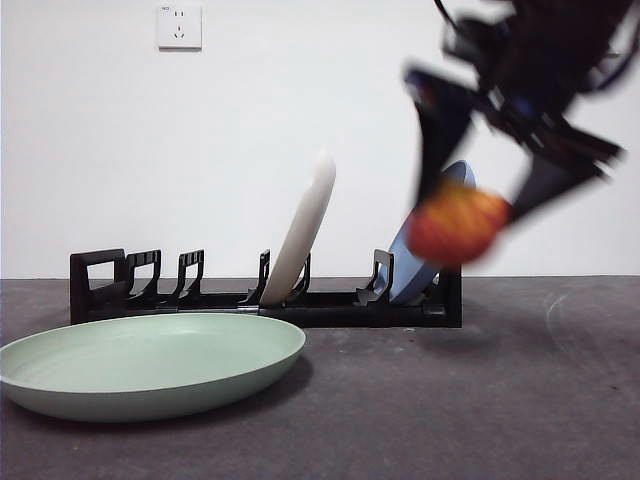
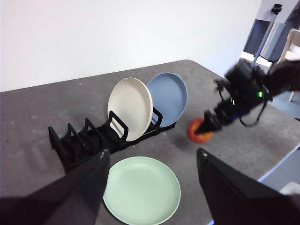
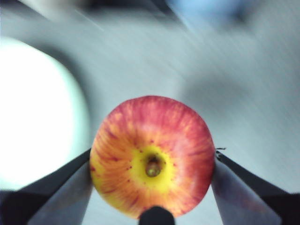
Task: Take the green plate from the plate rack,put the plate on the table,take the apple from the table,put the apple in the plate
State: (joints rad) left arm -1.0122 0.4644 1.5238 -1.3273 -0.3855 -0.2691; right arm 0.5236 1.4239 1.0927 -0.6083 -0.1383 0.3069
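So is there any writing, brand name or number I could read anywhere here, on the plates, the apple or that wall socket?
None can be read.
Wall socket: a tiny mark at its top corner, too small to read.
Green plate, white plate, blue plate, rack, apple: no lettering shows.

The green plate lies flat on the table, at the front left, and nothing is inside it. Behind it stands the plate rack, long and black, with its handle at the left end. A cream-white plate leans in a middle slot, and a blue plate stands at the right end, partly hidden. High on the right a dark arm comes down, much blurred. Its gripper holds the apple between two jaws, in the air above the table, in front of the blue plate. On the white wall there is a power socket.
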